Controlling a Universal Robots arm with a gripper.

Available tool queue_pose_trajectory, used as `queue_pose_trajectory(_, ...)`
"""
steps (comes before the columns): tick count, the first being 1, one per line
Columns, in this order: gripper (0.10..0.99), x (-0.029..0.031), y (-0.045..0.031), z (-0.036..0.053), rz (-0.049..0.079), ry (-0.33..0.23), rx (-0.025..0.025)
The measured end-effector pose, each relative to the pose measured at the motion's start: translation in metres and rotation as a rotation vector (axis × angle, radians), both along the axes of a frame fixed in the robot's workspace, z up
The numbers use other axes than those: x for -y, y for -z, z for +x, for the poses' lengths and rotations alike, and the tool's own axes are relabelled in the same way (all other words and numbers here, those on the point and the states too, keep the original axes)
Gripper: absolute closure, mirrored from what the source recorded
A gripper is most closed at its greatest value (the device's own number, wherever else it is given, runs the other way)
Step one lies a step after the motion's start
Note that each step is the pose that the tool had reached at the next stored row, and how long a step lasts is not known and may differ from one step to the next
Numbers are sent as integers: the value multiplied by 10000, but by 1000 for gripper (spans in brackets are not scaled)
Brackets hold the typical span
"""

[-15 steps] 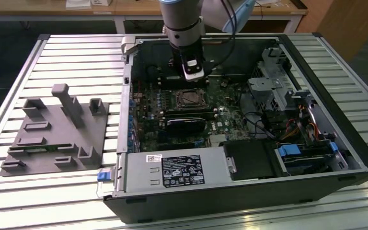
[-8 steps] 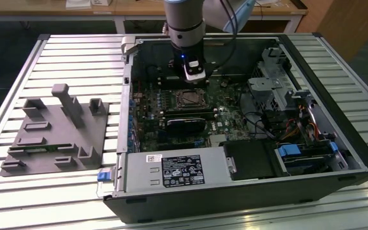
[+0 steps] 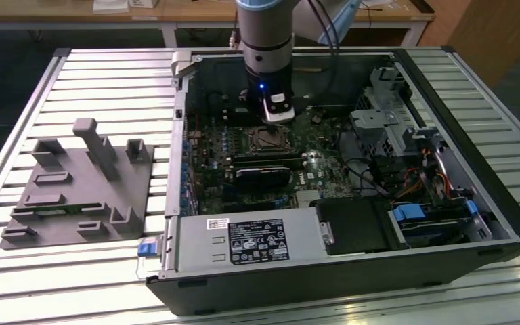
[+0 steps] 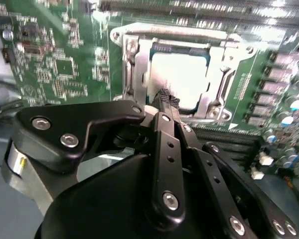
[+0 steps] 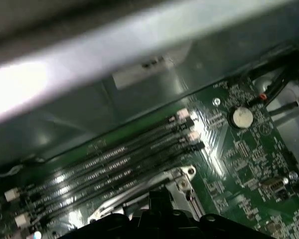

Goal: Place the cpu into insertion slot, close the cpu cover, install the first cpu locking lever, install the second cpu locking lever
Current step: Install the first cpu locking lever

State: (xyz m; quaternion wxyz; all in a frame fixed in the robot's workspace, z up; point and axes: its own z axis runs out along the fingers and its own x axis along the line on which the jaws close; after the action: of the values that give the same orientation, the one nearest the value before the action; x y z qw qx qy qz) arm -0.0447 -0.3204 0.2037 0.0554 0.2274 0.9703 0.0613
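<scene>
One arm reaches down into an open computer case [image 3: 504, 223] lying on the slatted bench [image 3: 106, 81], and its pincer [image 3: 276, 120] hangs just above the insertion slot [image 3: 267, 140] near the middle of the green motherboard [image 4: 55, 64]. In the second wrist view the cpu [image 4: 182, 74] sits inside the slot, its bright metal top facing up, and the cpu cover [image 4: 134, 69] appears to lie down around it as a silvery frame, the chip showing through the cut-out. The pincer [image 4: 165, 99] is clenched, its black tips drawn together at the near edge of that frame; we cannot make out anything between them, nor whether they touch the metal. Whether either locking lever is latched we cannot tell. In the first wrist view the long black memory slots [image 5: 114, 159] run just beside one corner of the socket frame. We judge the chip to be light, stiff and slippery on its polished top, with a delicate underside, so it is best taken by two opposite edges and never pressed off-level. The cover looks like thin, springy sheet metal, best pushed flat on its solid rim, not across the opening. Any lever here would be thin stiff wire that fights back, so a firm hold near its free end seems wisest.
</scene>
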Motion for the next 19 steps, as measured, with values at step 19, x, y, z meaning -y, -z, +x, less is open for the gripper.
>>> queue_pose_trajectory(19,980,138,-19,50,-283,5,-616)
